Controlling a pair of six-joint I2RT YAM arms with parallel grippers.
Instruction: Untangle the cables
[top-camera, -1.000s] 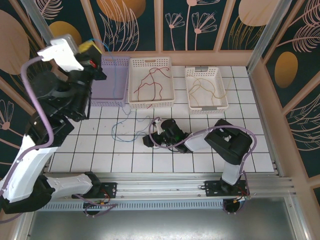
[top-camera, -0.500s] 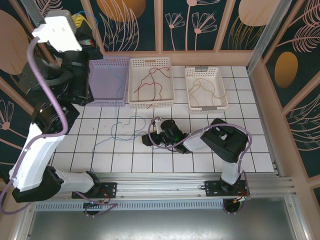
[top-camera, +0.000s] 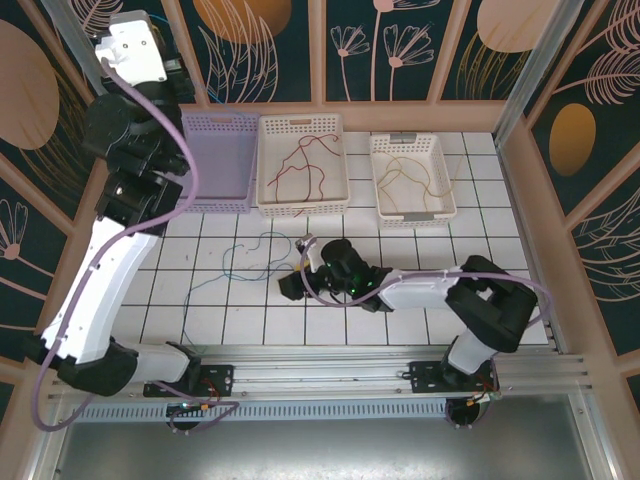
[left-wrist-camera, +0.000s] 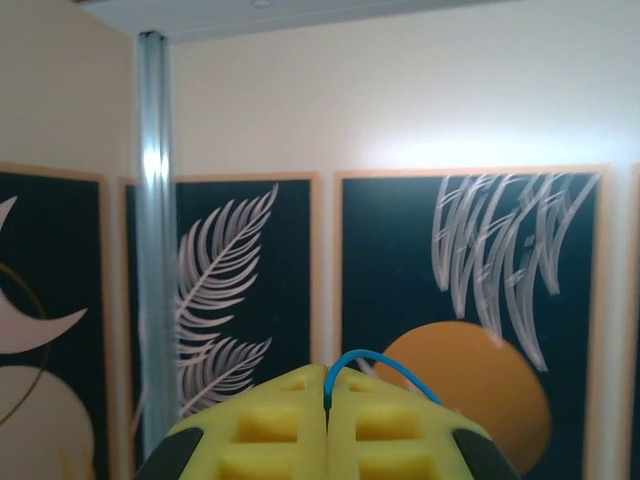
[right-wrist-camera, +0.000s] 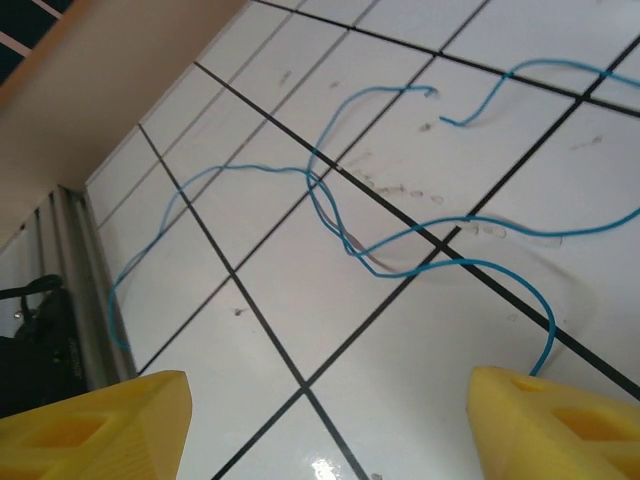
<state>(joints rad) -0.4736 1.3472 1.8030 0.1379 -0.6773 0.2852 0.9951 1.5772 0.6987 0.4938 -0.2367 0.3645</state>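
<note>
Two tools split the work. The left tool (left-wrist-camera: 326, 420) is clamped on a blue strand (left-wrist-camera: 385, 365), raised high at ten o'clock, probably to draw it free. The right tool (right-wrist-camera: 330, 430) hangs low, jaws apart, over the blue cables (right-wrist-camera: 340, 225) looped on the desk (top-camera: 500, 200) at nine o'clock, likely to pin them. At twelve o'clock, the red cable (top-camera: 300, 165) lies in the middle basket (top-camera: 302, 211) and the yellow cable (top-camera: 410, 175) in the right basket (top-camera: 416, 217).

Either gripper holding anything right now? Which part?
Left gripper is shut on a thin blue cable, pinched at the tips of its yellow pads; a short arc pokes out. Right gripper open, empty.
</note>
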